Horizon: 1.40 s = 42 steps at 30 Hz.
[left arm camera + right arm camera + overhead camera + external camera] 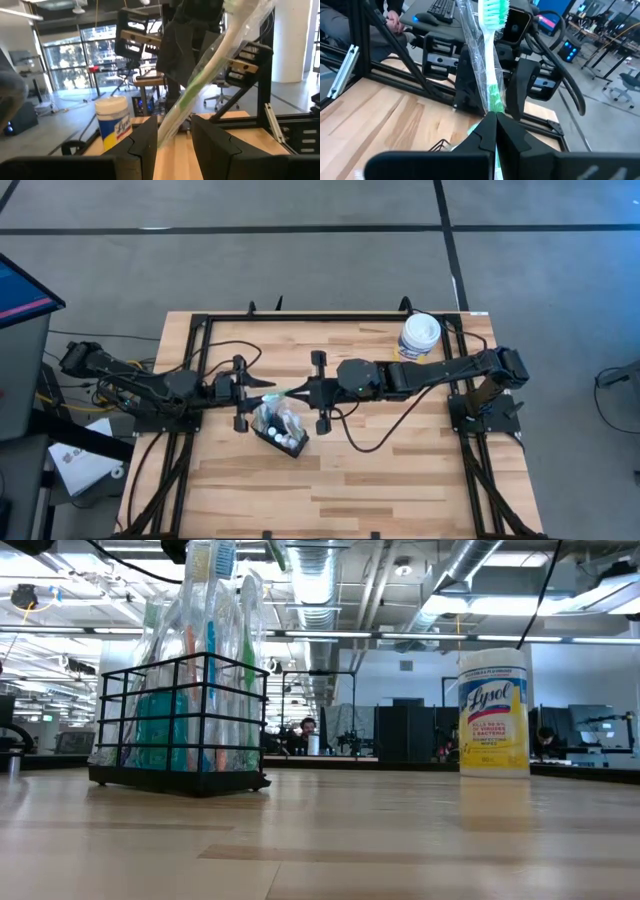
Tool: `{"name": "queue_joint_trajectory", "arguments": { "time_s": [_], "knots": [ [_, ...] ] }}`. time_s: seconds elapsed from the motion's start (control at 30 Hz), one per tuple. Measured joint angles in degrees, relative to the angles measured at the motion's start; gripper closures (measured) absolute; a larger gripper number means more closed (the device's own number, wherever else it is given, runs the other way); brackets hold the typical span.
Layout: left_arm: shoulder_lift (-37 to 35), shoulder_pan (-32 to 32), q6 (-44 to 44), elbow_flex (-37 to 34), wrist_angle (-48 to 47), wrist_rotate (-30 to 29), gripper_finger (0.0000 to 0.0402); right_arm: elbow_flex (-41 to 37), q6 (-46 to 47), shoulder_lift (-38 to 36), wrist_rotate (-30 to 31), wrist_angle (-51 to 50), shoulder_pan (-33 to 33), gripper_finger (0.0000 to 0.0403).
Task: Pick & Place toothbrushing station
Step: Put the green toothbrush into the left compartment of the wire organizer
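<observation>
station [280, 429] mid-table, between arms | canister [420, 336] likely near far right corner

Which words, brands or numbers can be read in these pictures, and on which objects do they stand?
"Lysol": on the yellow label of the white-lidded canister, low view.
Smaller lines under the brand: too small to read.
The same label in the left wrist view: blurred.
Wrapped toothbrush: no readable text.
</observation>
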Motion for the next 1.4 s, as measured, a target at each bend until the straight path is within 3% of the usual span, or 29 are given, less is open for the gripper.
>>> {"name": "queue_joint_trajectory", "arguments": {
  "time_s": [0.73, 1.07, 1.4],
  "knots": [
    [0.0, 0.0, 2.6, 0.0, 6.8, 0.1, 0.0289, 0.0, -3.5, 0.0, 0.0, 6.3, 0.0, 0.0403],
    [0.0, 0.0, 9.3, 0.0, 9.2, 4.0, 0.0288, 0.0, -3.2, 0.0, 0.0, 6.2, 0.0, 0.0403],
    [0.0, 0.0, 15.0, 0.0, 12.1, 7.4, 0.0235, 0.0, -3.1, 0.0, 0.0, 6.1, 0.0, 0.0403]
  ]
}}
